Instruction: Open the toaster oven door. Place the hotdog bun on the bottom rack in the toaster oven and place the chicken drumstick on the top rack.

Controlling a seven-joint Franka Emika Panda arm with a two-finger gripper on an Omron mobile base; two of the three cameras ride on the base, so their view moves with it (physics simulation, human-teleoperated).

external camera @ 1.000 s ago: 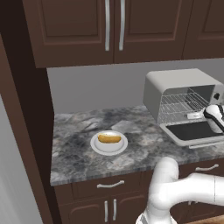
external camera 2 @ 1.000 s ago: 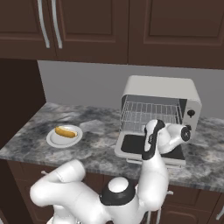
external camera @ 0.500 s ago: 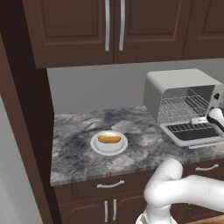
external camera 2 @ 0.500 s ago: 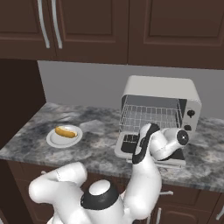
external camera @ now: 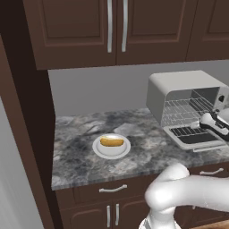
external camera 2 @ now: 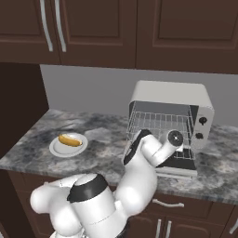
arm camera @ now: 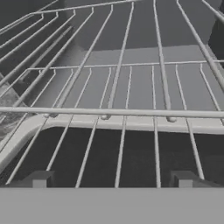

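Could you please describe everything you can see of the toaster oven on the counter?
The boxy silver-grey toaster oven stands on the grey marbled stone counter against the wall. Its door is folded down flat, baring wire racks with nothing on them. Two dark knobs sit on its right panel. The robot's hand hangs just in front of the opening.

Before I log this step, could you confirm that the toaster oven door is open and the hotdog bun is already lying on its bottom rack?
Not quite. The toaster oven door is open, but the hotdog bun lies on the white plate on the counter, well left of the oven, as the left base view shows. The racks in the hand view hold nothing.
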